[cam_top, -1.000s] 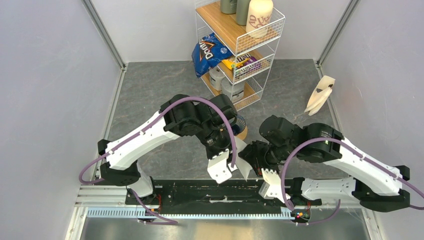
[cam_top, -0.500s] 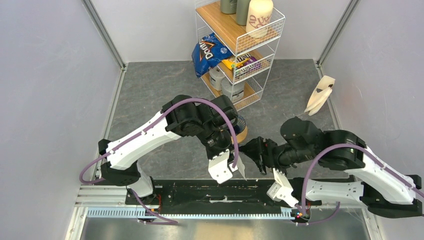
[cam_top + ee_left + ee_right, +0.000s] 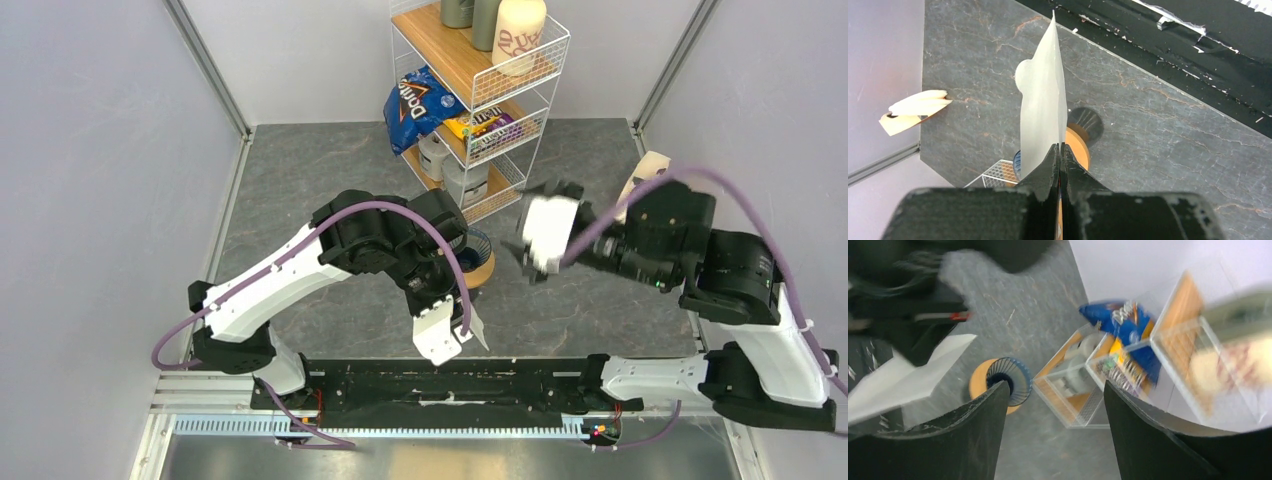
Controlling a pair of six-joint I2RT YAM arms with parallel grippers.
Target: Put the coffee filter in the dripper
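My left gripper (image 3: 462, 322) is shut on the lower edge of the coffee filter (image 3: 1043, 105), a thin white paper held flat and on edge. In the top view the filter (image 3: 478, 335) hangs near the front rail, a little nearer than the dripper (image 3: 478, 247). The dripper (image 3: 1015, 382) is a blue ribbed cone standing on a tan wooden ring (image 3: 977, 387). My right gripper (image 3: 527, 250) is raised to the right of the dripper. Its jaws (image 3: 1056, 385) stand wide open with nothing between them. The right wrist view is blurred.
A wire rack (image 3: 480, 100) with wooden shelves stands at the back, holding a blue chip bag (image 3: 415, 100), snacks and a cream canister (image 3: 518, 35). A cream paper bag (image 3: 650, 165) leans by the right wall. The black rail (image 3: 500, 380) runs along the near edge.
My right gripper has opened, left the filter, and swung up and back toward the rack. The left gripper stays shut on the filter, almost in place.
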